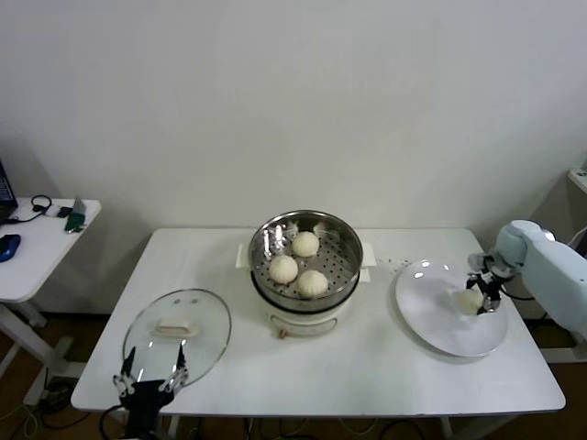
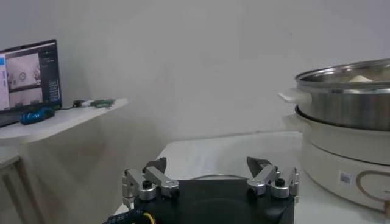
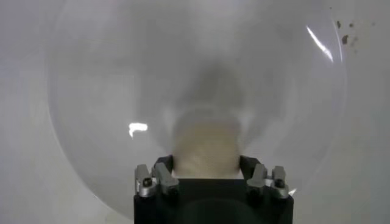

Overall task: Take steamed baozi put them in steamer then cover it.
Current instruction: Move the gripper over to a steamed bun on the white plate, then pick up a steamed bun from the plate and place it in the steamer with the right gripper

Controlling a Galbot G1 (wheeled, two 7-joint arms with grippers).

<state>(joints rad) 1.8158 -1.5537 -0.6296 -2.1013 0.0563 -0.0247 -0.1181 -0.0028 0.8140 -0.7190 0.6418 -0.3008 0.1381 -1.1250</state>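
r gripper fingers pinch the last baozi on the white plate for lifting into the steamer w/ 3 buns; l gripper fingers spread, parked by the cover.

The right gripper is low over a white round plate, and its two fingers press on both sides of one cream-white baozi. The bun sits on the plate, between the fingers, and it fills the gap between them. A soft shadow lies on the plate just behind the bun. The plate rests on a white table. Some small dark crumbs lie on the table beside the rim of the plate.
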